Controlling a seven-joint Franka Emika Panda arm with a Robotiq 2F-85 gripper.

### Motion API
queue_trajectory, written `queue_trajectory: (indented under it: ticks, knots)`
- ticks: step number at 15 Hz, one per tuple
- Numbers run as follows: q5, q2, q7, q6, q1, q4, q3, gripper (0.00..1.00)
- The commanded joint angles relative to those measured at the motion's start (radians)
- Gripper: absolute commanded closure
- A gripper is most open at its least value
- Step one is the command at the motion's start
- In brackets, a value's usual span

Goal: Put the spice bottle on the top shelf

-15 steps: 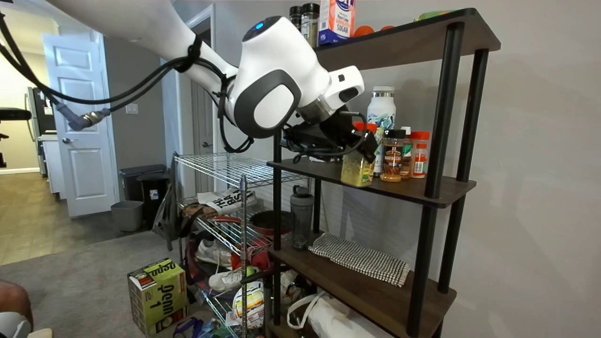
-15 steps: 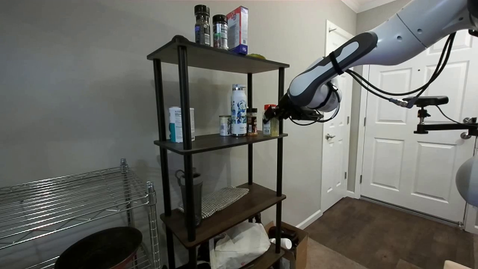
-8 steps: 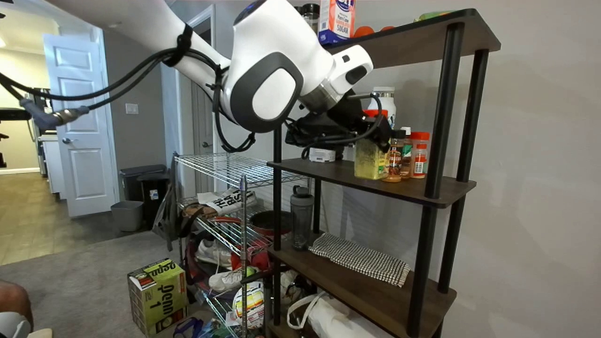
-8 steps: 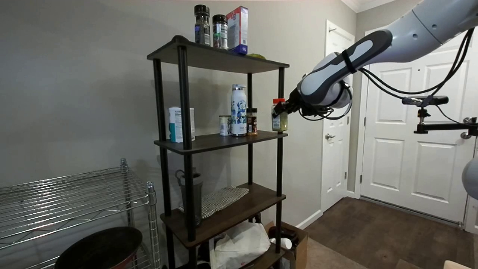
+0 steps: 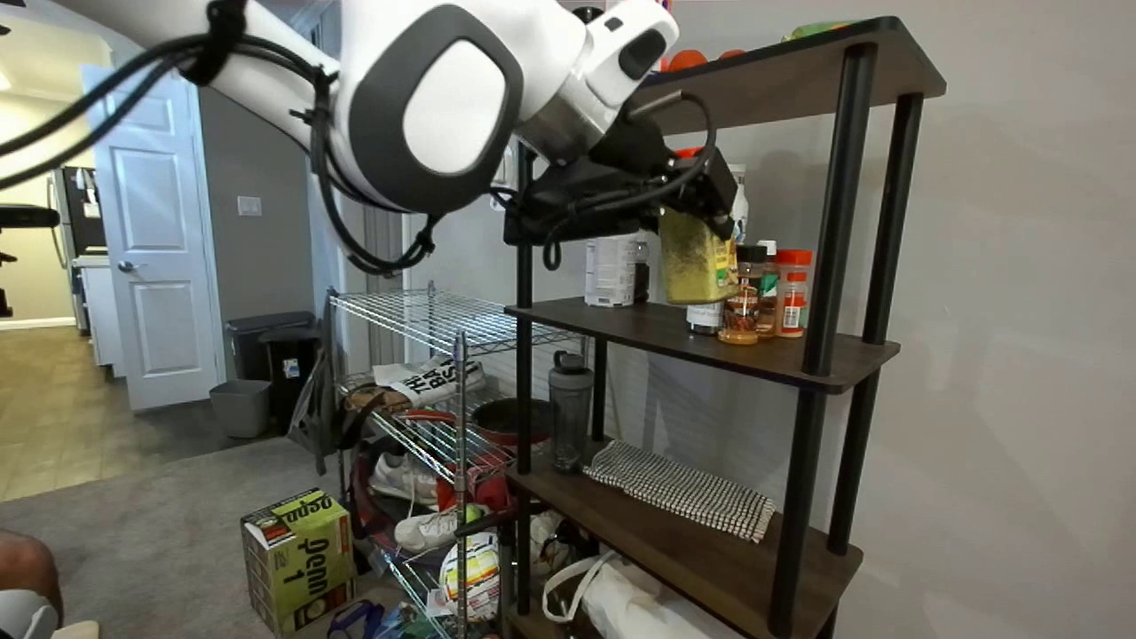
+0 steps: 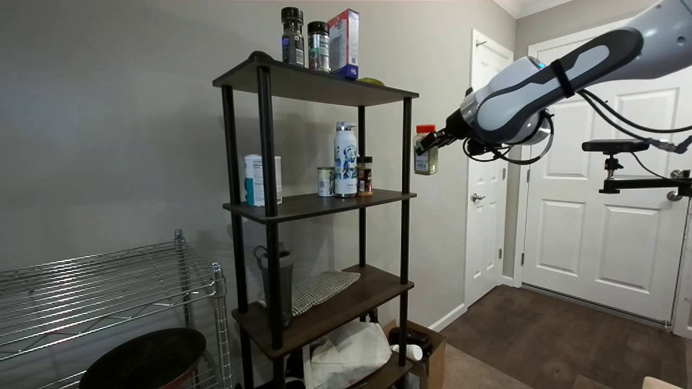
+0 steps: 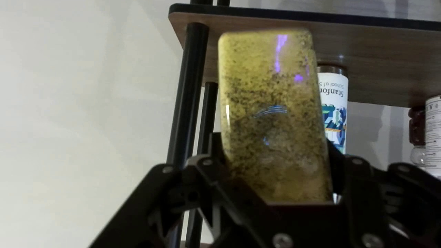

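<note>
Carton and black-capped jars on top shelf, spice bottle lower

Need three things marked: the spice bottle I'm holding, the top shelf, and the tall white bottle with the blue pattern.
Spice bottle point(image 7: 272, 115): in the wrist view, on its yellow body.
Top shelf point(image 5: 772, 84): in an exterior view, on the board's underside.
Tall white bottle point(image 6: 346, 161): in an exterior view, on its patterned side.

i had pale grey walls about me. a white panelled door stood closed above dark wood-look flooring. grey carpet spread beside a chrome wire rack, and farther off, yellowish light washed another room's wall.
</note>
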Motion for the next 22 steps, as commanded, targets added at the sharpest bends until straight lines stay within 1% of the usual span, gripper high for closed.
queue_trajectory:
  ticks: [1, 2, 3, 5, 8, 15, 18, 20, 22]
  knots:
    - [-0.132, 0.195, 0.042, -0.032, -0.056, -0.091, 0.039, 0.61]
    - [-0.149, 0.234, 0.052, -0.041, -0.078, -0.113, 0.061, 0.61]
    - [-0.175, 0.268, 0.078, -0.049, -0.074, -0.118, 0.057, 0.61]
    - [-0.238, 0.276, 0.177, 0.011, -0.065, -0.112, 0.025, 0.61]
    - [-0.303, 0.298, 0.317, 0.028, -0.063, -0.082, 0.013, 0.61]
    - [-0.464, 0.318, 0.555, 0.048, -0.062, -0.034, 0.002, 0.61]
    - [-0.528, 0.327, 0.632, 0.041, -0.062, -0.013, 0.004, 0.61]
    - [-0.578, 0.342, 0.674, 0.026, -0.061, 0.013, 0.017, 0.61]
    - [-0.625, 0.39, 0.685, -0.025, -0.057, 0.025, 0.043, 0.61]
